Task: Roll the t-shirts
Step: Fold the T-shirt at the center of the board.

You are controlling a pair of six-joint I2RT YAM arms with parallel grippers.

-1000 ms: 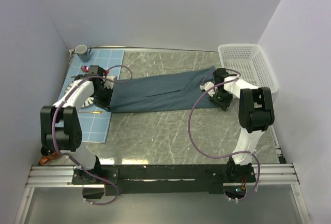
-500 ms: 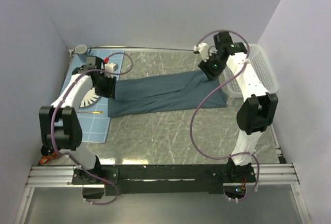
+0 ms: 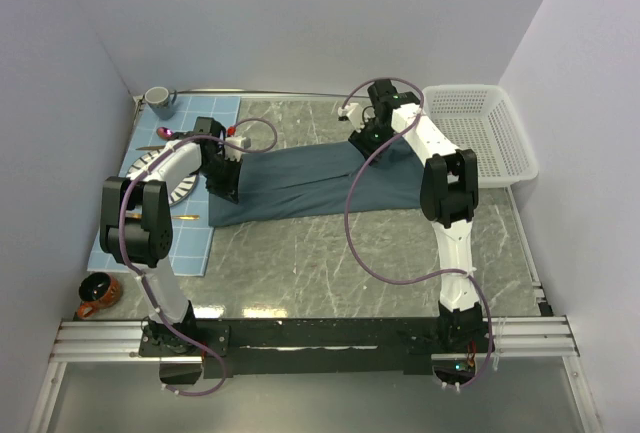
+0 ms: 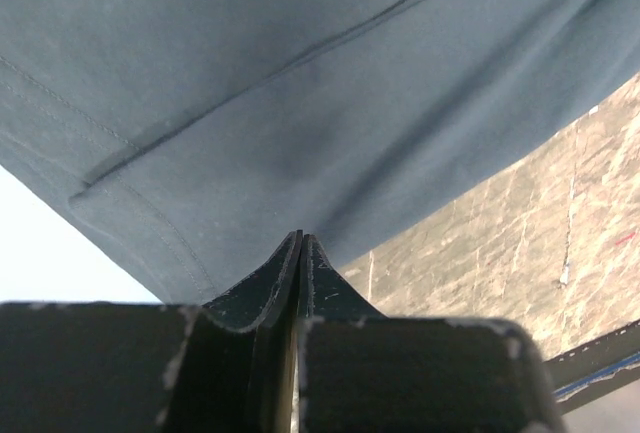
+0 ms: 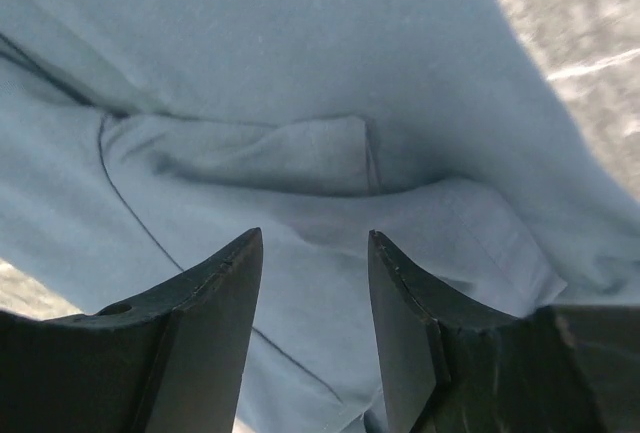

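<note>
The dark slate-blue t-shirt (image 3: 320, 178) lies folded into a long band across the middle of the table. My left gripper (image 3: 226, 183) is at its left end. In the left wrist view the jaws (image 4: 300, 241) are pressed together, with their tips at the edge of the shirt (image 4: 300, 73) by a hem; no cloth shows between them. My right gripper (image 3: 363, 140) is over the shirt's far edge, right of centre. In the right wrist view it (image 5: 315, 243) is open, just above a creased fold of the shirt (image 5: 300, 153).
A white basket (image 3: 480, 128) stands at the back right. On the left, a striped plate (image 3: 148, 165) sits on the light blue checked placemat (image 3: 190, 238), with a grey mug (image 3: 158, 101) at the back corner. A brown mug (image 3: 97, 293) is at the near left.
My right arm left the shirt's right end, swung up and back, then came down over the far edge near the middle. My left gripper shifted slightly right. The brown mug is now uncovered.
</note>
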